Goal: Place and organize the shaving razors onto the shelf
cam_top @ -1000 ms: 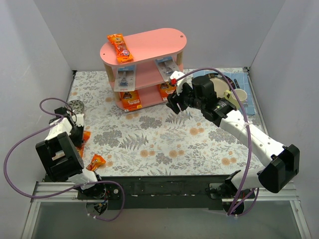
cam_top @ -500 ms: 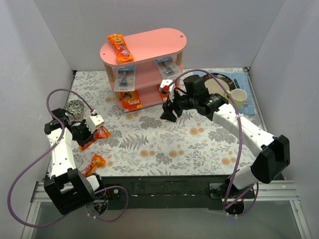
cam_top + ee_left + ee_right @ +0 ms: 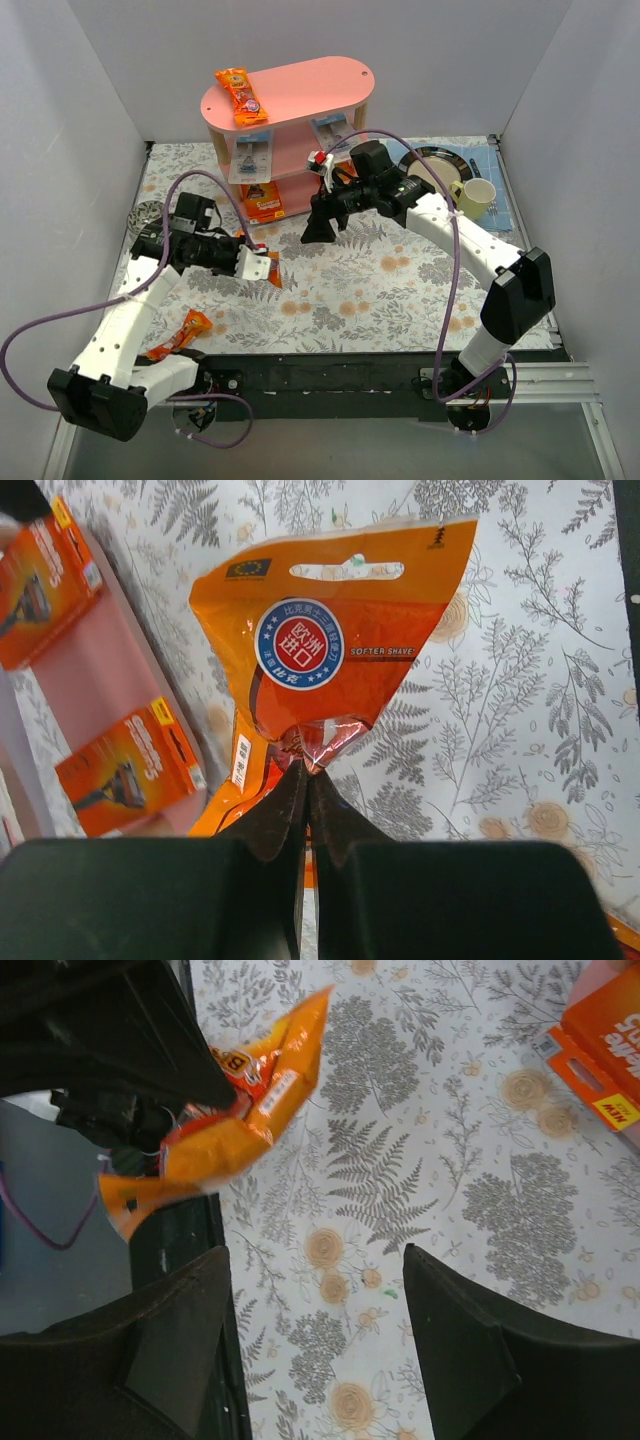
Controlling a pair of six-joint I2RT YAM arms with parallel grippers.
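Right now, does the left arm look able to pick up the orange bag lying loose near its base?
Probably not yet: its fingers are shut on the held orange bag, so they are occupied. The loose bag lies uncovered on the table beside the arm, with nothing else blocking it.

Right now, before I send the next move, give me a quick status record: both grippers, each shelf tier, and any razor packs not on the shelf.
left gripper: shut on held orange bag, pinching its middle
right gripper: open, empty, over the table in front of the shelf
top tier: one orange bag
middle tier: two blister packs
bottom tier: two orange cards
off shelf: loose orange bag, lying by the left arm's base
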